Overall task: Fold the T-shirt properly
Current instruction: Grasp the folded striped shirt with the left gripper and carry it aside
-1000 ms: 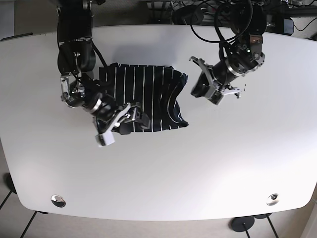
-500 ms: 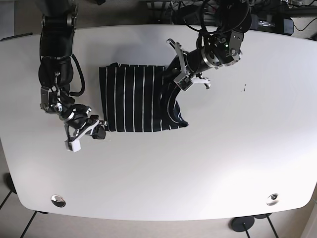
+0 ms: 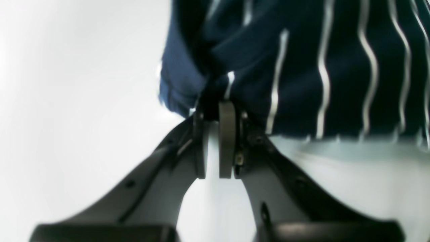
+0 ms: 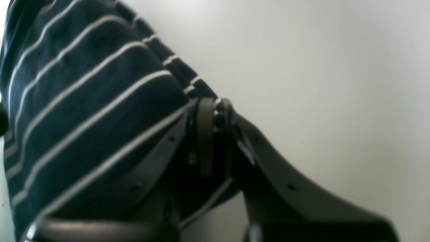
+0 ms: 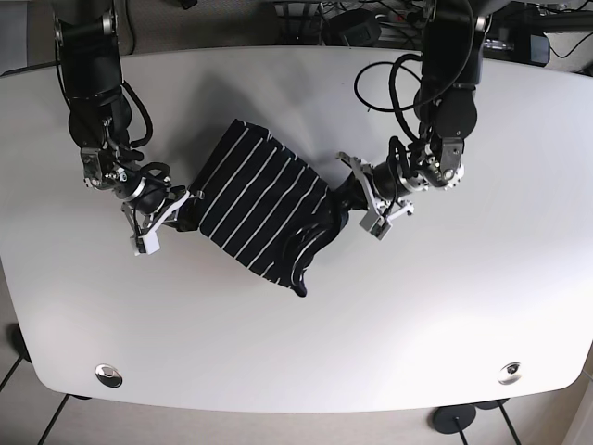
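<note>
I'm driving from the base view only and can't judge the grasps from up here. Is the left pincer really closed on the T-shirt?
Observer: Yes. In the left wrist view the left pincer is shut, with a bunched corner of the T-shirt caught at its tips.
Operator: And the right one?
Observer: The right wrist view shows the right pincer shut on the striped edge as well.
Operator: Is cloth covering either pincer?
Observer: No: on the right, fabric lies behind the fingers. The left fingers are uncovered, with white table beyond.
</note>
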Tool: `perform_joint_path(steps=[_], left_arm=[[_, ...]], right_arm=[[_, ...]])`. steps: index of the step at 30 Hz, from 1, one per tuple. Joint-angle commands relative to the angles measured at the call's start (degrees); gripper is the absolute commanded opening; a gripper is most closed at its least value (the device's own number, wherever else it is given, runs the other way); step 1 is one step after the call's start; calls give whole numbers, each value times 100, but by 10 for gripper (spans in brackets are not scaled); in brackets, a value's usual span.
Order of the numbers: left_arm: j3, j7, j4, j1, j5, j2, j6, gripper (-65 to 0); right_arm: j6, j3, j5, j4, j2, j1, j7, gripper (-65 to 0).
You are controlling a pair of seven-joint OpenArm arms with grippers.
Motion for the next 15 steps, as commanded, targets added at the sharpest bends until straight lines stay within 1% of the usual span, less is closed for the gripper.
perform_joint_path(steps=[1, 3, 4, 7, 8, 10, 12, 15], left_arm=[[-12, -50, -493, -588, 101, -39, 73, -610], [15, -445, -1153, -1080, 101, -30, 73, -608], [138, -674, -1628, -1440, 101, -30, 73, -608], [454, -946, -2234, -2021, 92, -39, 73, -608], [507, -929, -2208, -2082, 92, -39, 73, -608], [507, -929, -2023, -2126, 92, -74, 73, -607], [498, -858, -1575, -2091, 101, -83, 73, -607], [463, -234, -722, -2056, 101, -197, 91, -607]], right_arm=[[42, 46, 22, 369, 164, -115, 85, -621], [42, 46, 22, 668, 164, -317, 85, -621], [42, 46, 22, 897, 164, -502, 85, -621], [7, 37, 22, 1336, 129, -836, 76, -621], [-2, 19, 22, 1451, 103, -932, 76, -621], [-2, 11, 22, 1644, -73, -1091, 59, -621], [-11, 19, 22, 1820, -170, -1284, 50, -621], [-11, -95, 22, 2092, -223, -1495, 32, -621]])
